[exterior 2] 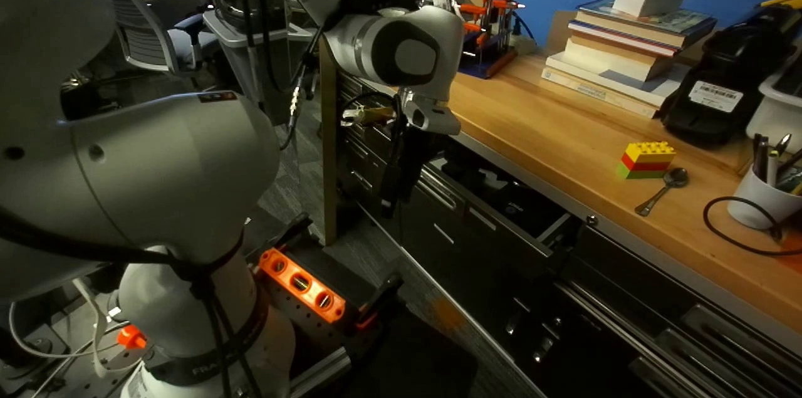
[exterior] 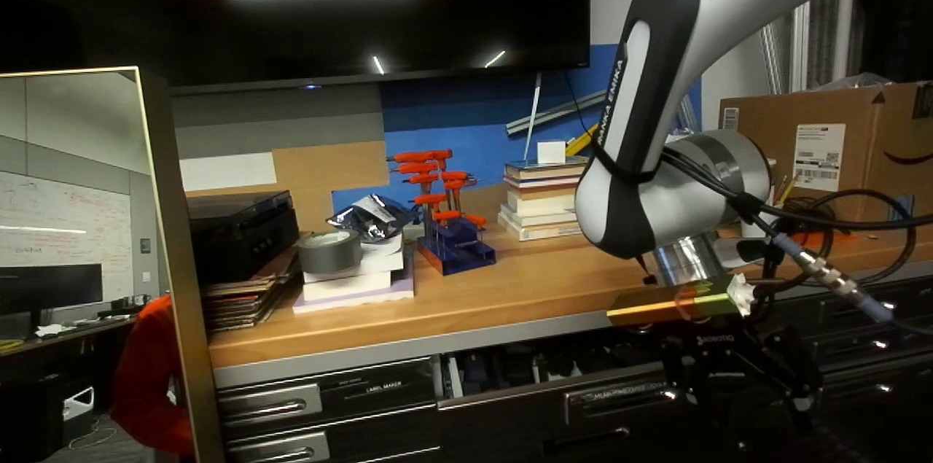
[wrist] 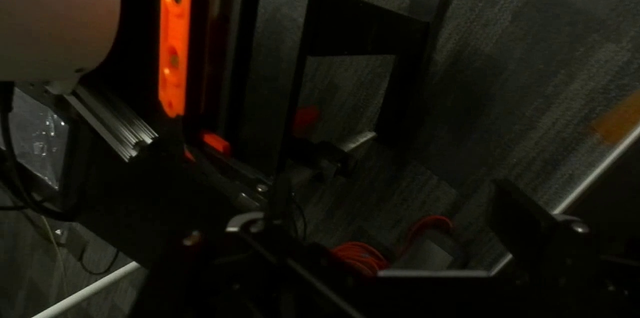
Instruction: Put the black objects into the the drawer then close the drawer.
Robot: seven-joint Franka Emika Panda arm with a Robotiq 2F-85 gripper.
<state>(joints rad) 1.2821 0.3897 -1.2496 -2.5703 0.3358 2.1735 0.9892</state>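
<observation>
The drawer [exterior: 510, 423] is pulled open below the bench top; it also shows open in an exterior view [exterior 2: 510, 234]. Dark items [exterior 2: 517, 202] lie inside it, but I cannot tell whether the two black objects are among them. Neither black object can be made out on the bench. My gripper [exterior: 745, 405] hangs in front of the drawer's end, below the bench edge and outside the drawer. It shows in an exterior view [exterior 2: 396, 197] near the drawer front. In the wrist view, my gripper [wrist: 400, 203] has its fingers wide apart, with floor and red cable behind.
The wooden bench top [exterior 2: 545, 116] overhangs the drawer. On it are books [exterior 2: 620, 53], a black device [exterior 2: 708, 94], toy bricks [exterior 2: 648, 163], a spoon [exterior 2: 658, 193] and a pen cup [exterior 2: 761, 197]. An orange-handled tool stand [exterior: 455, 248] stands further along. Narrower drawers [exterior: 379, 386] adjoin.
</observation>
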